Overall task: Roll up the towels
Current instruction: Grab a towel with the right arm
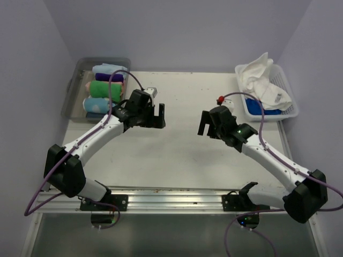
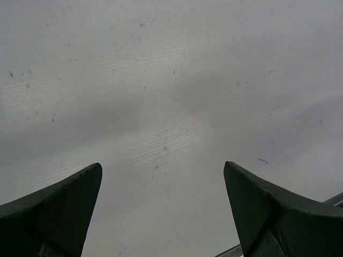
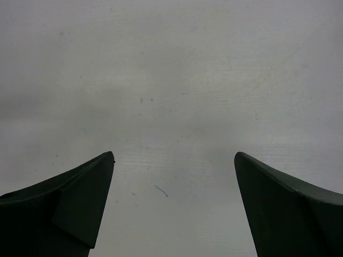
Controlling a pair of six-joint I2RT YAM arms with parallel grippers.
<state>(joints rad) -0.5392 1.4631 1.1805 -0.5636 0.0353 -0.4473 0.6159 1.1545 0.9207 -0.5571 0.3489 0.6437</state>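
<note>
Seen from above, a pale table (image 1: 177, 155) fills the middle of the frame, with two black-and-white robot arms reaching in from the bottom corners.

The left hand (image 1: 159, 116) hangs just left of centre. Its fingers are spread apart and grasp nothing. The right hand (image 1: 203, 124) hangs just right of centre, facing the left one. It is also spread wide and holds nothing. The two hands are apart, with bare table between them.

In the upper left of the frame, a clear bin (image 1: 69, 96) holds the rolled towels (image 1: 104, 88), packed side by side. They are light blue, purple, green, pink and dark blue.

In the upper right, a white basket (image 1: 292, 110) holds crumpled white towels (image 1: 260, 80), heaped above its rim, and a blue towel (image 1: 265, 105) lying under them. Both containers are well away from the hands.

In the left wrist view, two dark fingers (image 2: 53, 214) stand at the bottom corners, with only speckled table surface between them.

The right wrist view shows the same. Its dark fingers (image 3: 75, 209) are parted over bare table, with a small blue mark (image 3: 161, 191) low in the frame between them.
</note>
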